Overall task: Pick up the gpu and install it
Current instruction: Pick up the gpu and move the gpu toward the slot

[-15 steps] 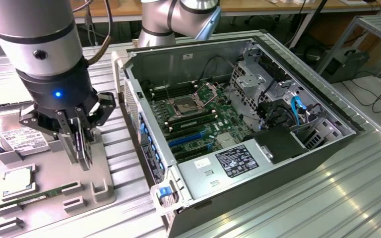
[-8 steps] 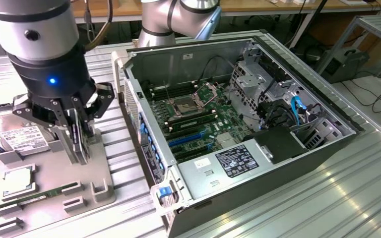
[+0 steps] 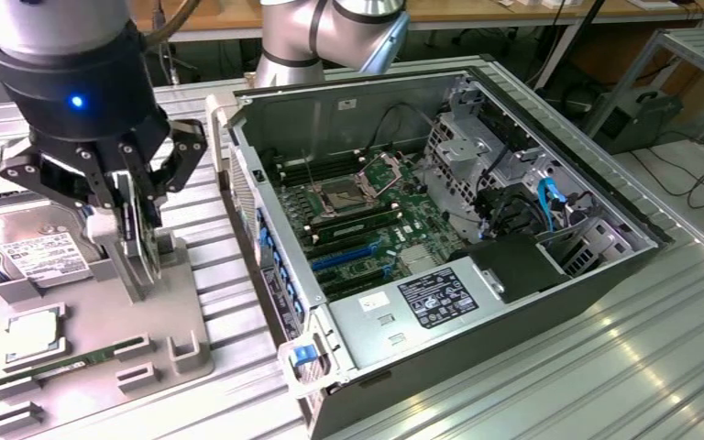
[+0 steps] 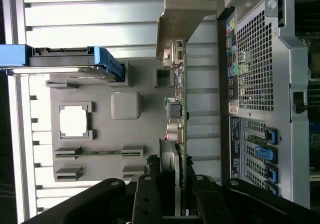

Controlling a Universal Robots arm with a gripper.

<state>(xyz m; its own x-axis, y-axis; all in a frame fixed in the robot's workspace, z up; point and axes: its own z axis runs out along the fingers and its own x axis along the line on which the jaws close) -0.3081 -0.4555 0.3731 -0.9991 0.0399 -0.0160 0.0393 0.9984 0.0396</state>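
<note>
My gripper (image 3: 132, 225) is shut on the gpu (image 3: 142, 255), a thin dark green card held on edge with its pale metal bracket (image 4: 181, 14) at the far end. The card hangs over the edge of the grey parts tray (image 3: 187, 316) nearest the case, close above it; whether it still touches the tray I cannot tell. In the wrist view the gpu (image 4: 178, 111) runs edge-on out from between my black fingers (image 4: 150, 194). The open computer case (image 3: 327, 110) lies at the exterior view's right, its motherboard with blue expansion slots (image 3: 346, 257) exposed.
On the tray (image 4: 125, 134) lie a silver hard drive (image 3: 34, 252), a CPU (image 3: 34, 335) and a narrow RAM stick (image 3: 71, 362). The case's perforated rear panel (image 4: 255, 59) stands close beside the card. Ribbed metal table (image 3: 572, 367) surrounds both.
</note>
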